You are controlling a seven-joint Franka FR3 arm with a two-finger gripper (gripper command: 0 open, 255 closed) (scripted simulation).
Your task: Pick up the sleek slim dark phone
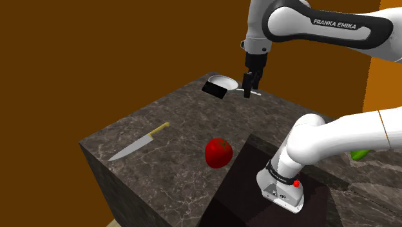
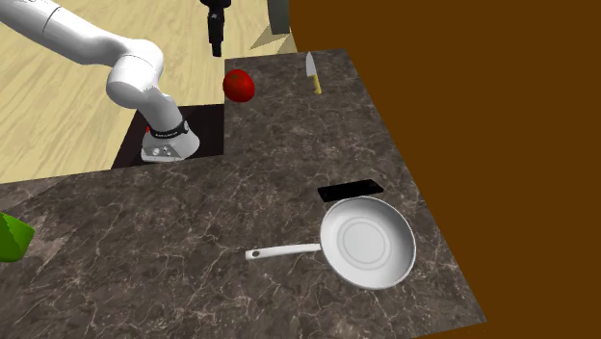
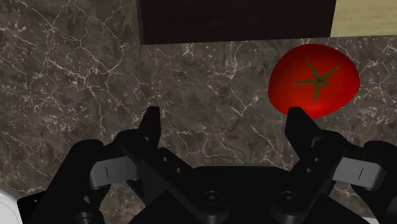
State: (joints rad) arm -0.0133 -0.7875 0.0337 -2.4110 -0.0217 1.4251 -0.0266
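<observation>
The phone (image 1: 214,88) is a slim black slab lying flat on the dark marble counter (image 1: 174,122), right beside a white frying pan (image 1: 225,82). In the second exterior view the phone (image 2: 351,191) lies just past the pan's (image 2: 368,241) rim, near the counter's right edge. My gripper (image 1: 248,85) hangs open well above the counter, apart from the phone, and it comes in at the top edge of the second exterior view as well (image 2: 216,40). In the wrist view the gripper (image 3: 225,124) has bare marble between its fingers.
A red tomato (image 1: 218,153) sits near the stand (image 1: 258,187) and beside one fingertip (image 3: 299,127) in the wrist view. A knife (image 1: 138,143) with a yellow handle lies towards the counter's left corner. A green object (image 2: 12,236) sits at the second exterior view's left edge.
</observation>
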